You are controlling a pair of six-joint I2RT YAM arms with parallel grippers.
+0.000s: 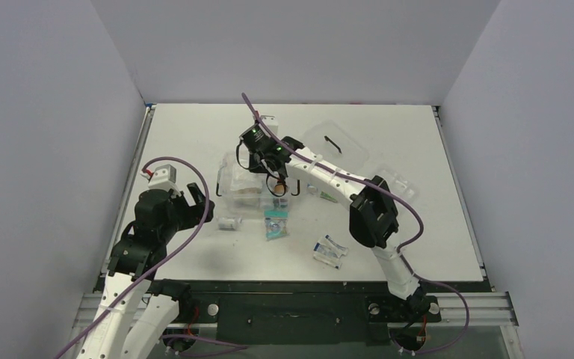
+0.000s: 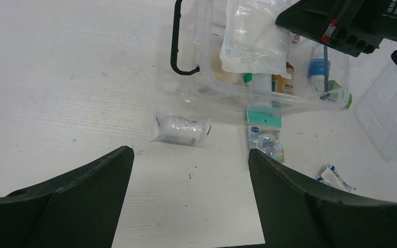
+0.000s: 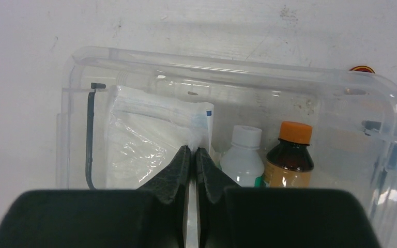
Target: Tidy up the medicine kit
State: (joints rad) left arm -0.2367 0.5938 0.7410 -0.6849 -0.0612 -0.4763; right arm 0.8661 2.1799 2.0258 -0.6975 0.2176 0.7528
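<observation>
The medicine kit point(image 1: 233, 187) is a clear box with black clips, standing open at the table's middle. It also shows in the left wrist view point(image 2: 207, 88) and the right wrist view point(image 3: 238, 64). My right gripper point(image 3: 193, 150) hangs over the kit's left part, shut on the edge of a clear pouch of white gauze point(image 3: 144, 129), which hangs into the box. A white bottle point(image 3: 244, 155) and a brown bottle with an orange cap point(image 3: 292, 155) lie inside. My left gripper point(image 2: 190, 152) is open and empty above the table, just short of a small wrapped bandage roll point(image 2: 182, 130).
A crinkled clear packet point(image 2: 266, 142) with a teal top lies against the kit's near side. Small blue-white sachets point(image 1: 329, 250) lie at front right. The flat clear lid with a black handle point(image 1: 336, 146) lies behind the right arm.
</observation>
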